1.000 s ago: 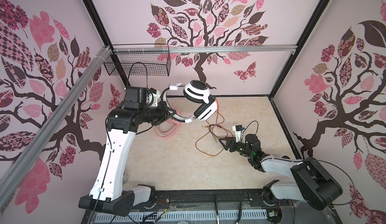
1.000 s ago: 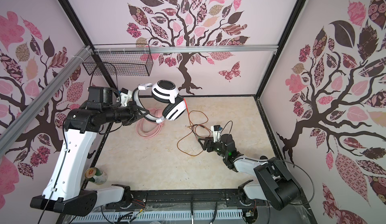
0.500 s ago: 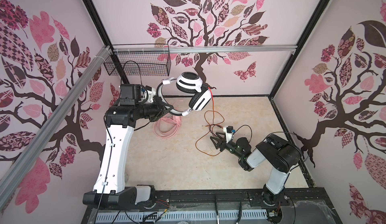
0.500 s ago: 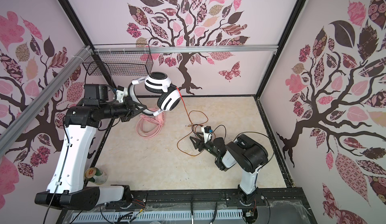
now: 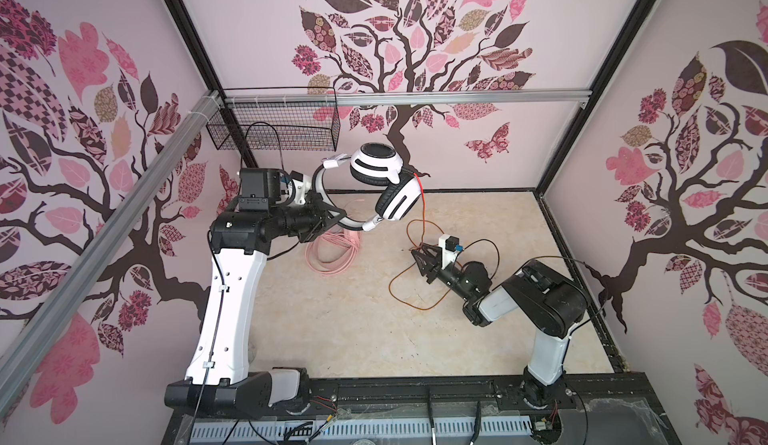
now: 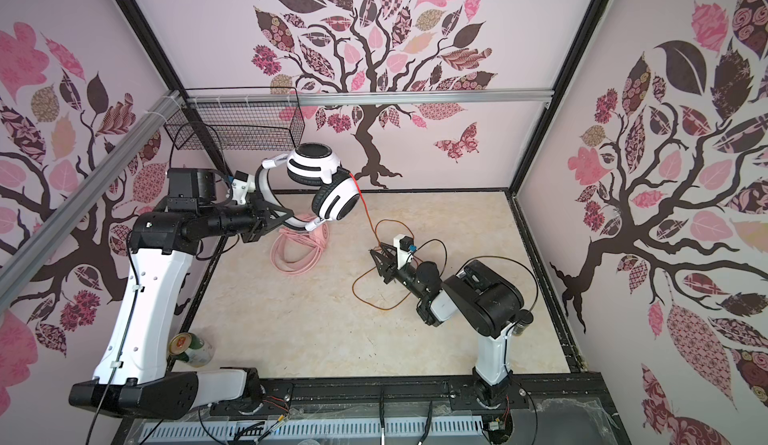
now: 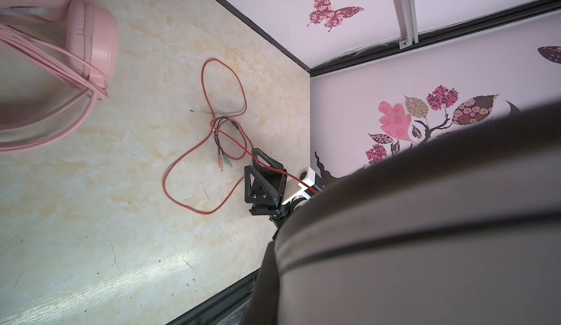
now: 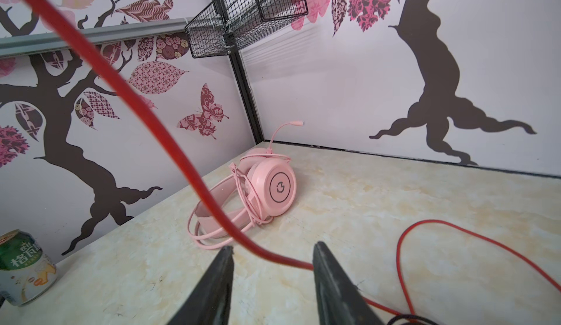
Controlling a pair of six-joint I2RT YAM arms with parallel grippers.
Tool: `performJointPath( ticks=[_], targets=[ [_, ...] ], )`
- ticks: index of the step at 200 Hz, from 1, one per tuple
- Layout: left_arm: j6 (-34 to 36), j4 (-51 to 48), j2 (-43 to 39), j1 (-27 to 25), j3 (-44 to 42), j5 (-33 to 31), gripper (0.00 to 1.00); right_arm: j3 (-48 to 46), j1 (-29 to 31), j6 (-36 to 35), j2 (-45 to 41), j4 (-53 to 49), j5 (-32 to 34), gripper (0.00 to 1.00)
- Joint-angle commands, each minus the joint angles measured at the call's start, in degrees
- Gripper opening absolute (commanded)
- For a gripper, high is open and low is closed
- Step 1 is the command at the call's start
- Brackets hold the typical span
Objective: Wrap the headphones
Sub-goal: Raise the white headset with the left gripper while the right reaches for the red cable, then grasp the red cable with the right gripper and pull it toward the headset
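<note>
The table [image 5: 332,330], pale marbled, fills the floor of the booth in both top views. The left arm [image 5: 232,297] rises from the 7 o'clock corner and reaches toward 11 o'clock. The left jaws are clamped on the headband of the white-and-black headphones [image 5: 376,168], which hang clear of the table above its 11 o'clock part. Their 2 earcups point toward 1 o'clock, one above the other.

The right arm [image 5: 544,297] stands at 4 o'clock, folded low, and points its wrist at the middle of the table. The right jaws are apart, well above the surface. In the right wrist view the orange-red cable [image 8: 170,144] runs across the gap between them, not pinched.

A black wire basket [image 5: 274,127] hangs on the back wall at 11 o'clock. Beneath the raised headset the pink headphones [image 8: 273,187] lie on the table at 10 o'clock, with their pink cable wound around the band and earcup and the mic boom sticking up.

The orange-red cable drops from the lower white earcup [image 6: 336,204] to the right jaws. From there it spreads in loose loops over the middle of the table.

A green drink can [image 6: 191,349] stands at the 8 o'clock edge, beside the left arm. In the left wrist view 2 small plugs [image 7: 223,161], 1 pink and 1 green, lie inside the cable loops.
</note>
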Motion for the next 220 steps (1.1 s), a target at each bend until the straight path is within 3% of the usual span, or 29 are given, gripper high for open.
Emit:
performJointPath(
  ticks=[1,48,86,97,118,139,148,157,193,220],
  targets=[
    [-0.83,3.21,-1.81,0.15,-0.85,3.08,0.0,1.63,0.12,-0.46,0.71,7.18,-0.09,0.43],
    [-1.09,3.24,-2.16,0.11,-0.8,3.31,0.0,1.8,0.14,-0.75,0.4,7.18,0.23,0.39],
    [-0.98,3.02,-2.18,0.11,-1.54,3.22,0.0,0.81,0.14,-1.04,-1.14,7.18,-1.22,0.05],
    [-0.72,3.05,-2.12,0.11,-2.26,2.71,0.0,-0.56,0.13,-1.28,-2.38,7.09,-1.13,0.0],
    [0.16,2.8,-2.16,0.19,-4.33,2.32,0.0,-4.63,0.15,-1.87,-7.15,4.29,-0.57,0.0],
    [1.39,2.66,-2.08,0.2,-6.17,0.54,0.0,-4.97,0.26,-4.06,-17.31,-19.74,-2.18,0.0],
    [2.29,2.26,-1.99,0.19,-6.69,-1.15,0.0,-3.29,0.9,-7.76,-22.89,-35.73,-3.18,0.0],
    [3.48,1.44,-1.86,0.22,-6.9,-3.81,0.0,-2.78,2.0,-11.18,-26.68,-44.91,-2.01,0.0],
    [9.16,-4.26,-1.13,-0.21,-7.12,-23.73,0.0,-3.57,4.35,-17.79,-44.2,-73.77,6.46,0.0],
    [10.28,-3.92,-2.18,-2.48,-9.93,-32.65,0.0,-0.92,4.31,-21.22,-53.51,-90.01,14.03,0.0]
  ],
)
